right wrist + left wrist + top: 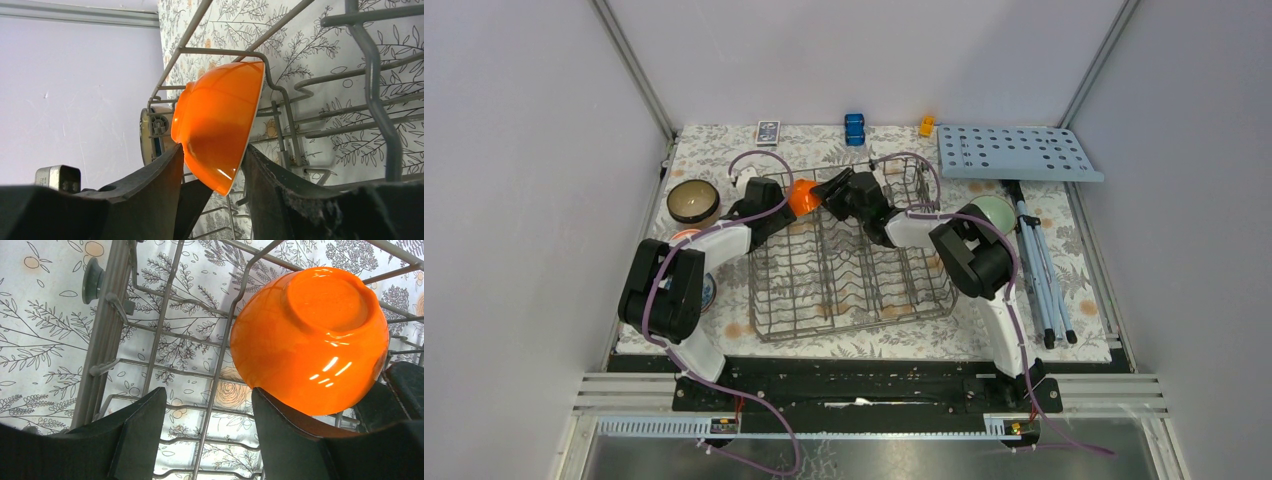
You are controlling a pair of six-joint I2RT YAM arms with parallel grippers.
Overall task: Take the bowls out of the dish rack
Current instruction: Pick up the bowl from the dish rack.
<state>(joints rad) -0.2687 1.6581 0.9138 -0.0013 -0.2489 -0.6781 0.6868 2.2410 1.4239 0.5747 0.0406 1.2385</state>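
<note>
The bowl (802, 196), tipped on edge at the far-left corner of the rack (854, 322), appears to have its wall between the part-open fingers of the right gripper (212, 152), one finger outside and one inside. It is best lifted clear of the tines before any sideways swing. The left gripper (207, 392) is spread and empty, just beside the bowl's base. Both arms are stretched toward that corner.

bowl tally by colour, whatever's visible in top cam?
Orange bowl: 1
Brown bowl: 1
Pale green bowl: 1
Red-and-white bowl, mostly hidden: 1
Blue-and-white bowl, mostly hidden: 1
Total: 5 visible
</note>
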